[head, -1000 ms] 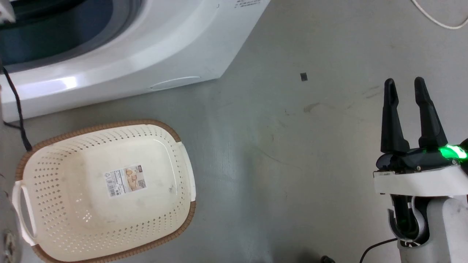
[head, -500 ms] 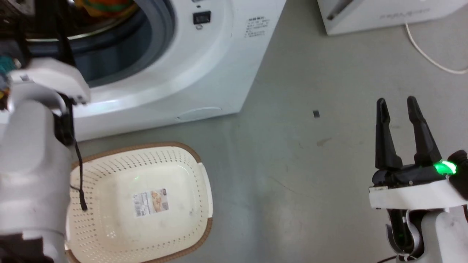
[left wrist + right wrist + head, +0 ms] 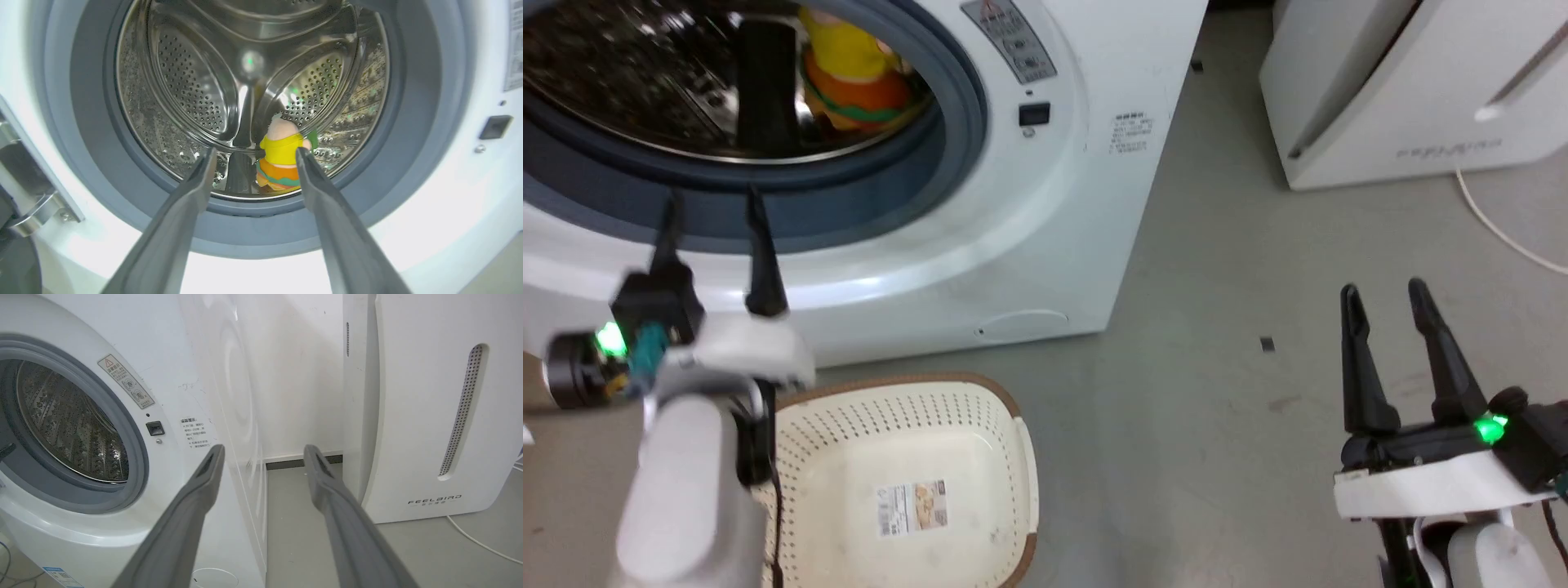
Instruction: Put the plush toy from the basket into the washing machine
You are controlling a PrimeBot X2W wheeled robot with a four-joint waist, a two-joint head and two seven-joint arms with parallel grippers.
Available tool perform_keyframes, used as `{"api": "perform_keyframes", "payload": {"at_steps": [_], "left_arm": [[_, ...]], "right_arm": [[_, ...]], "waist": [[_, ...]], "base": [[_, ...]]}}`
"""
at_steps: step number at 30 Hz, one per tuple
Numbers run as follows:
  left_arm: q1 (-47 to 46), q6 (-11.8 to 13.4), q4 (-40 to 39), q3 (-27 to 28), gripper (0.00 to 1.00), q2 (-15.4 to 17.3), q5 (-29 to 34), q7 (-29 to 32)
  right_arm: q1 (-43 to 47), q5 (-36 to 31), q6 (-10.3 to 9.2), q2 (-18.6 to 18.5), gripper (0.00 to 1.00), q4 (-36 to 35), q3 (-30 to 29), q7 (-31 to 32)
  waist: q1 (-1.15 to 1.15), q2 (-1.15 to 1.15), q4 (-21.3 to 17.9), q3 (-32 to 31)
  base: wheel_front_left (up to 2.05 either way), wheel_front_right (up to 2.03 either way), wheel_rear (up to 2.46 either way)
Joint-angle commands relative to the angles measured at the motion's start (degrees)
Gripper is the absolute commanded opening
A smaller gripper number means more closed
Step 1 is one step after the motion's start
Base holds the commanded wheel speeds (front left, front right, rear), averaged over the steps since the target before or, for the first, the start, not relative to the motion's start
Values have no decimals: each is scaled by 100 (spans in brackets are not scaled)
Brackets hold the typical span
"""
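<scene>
Left wrist view, lower centre: the plush toy (image 3: 281, 161) sits inside the washing machine (image 3: 482, 183), beyond the left tool (image 3: 255, 150), spread and empty. Best to draw the tool straight back, clear of the gasket (image 3: 81, 122).

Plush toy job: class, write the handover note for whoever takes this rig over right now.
Left gripper open, empty, before the washing machine's porthole.
Right gripper open, empty, above the floor.
Plush toy lies inside the drum; basket on the floor before the machine, no toy in it.
Done: toy is in. Left: probably just draw the left arm back.
</scene>
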Motion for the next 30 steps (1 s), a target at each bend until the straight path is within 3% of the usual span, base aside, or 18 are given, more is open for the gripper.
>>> {"api": "perform_keyframes", "payload": {"at_steps": [1,14,28,29,30], "left_arm": [[418,-9,-311,53,100,-101,68,-25],[2357,-219,-1294,158,100,-573,323,-25],[2930,-396,-1264,114,100,-724,369,-25],[2883,-386,-1266,115,0,-723,341,3],[2883,-386,-1265,117,0,-724,340,9]], "right_arm": [[158,-87,-4,-3,100,29,26,-25],[806,-274,-4,-3,100,108,-44,-25],[1163,-294,-4,-3,100,152,-144,-25],[1093,-252,1,0,0,135,-136,0],[1091,-250,1,0,0,134,-134,2]], "waist": [[1,0,131,-305],[1,0,598,-1153],[1,0,928,-1463],[1,0,928,-1463],[1,0,928,-1464]], "base": [[0,0,0],[0,0,0],[0,0,0],[0,0,0],[0,0,0]]}}
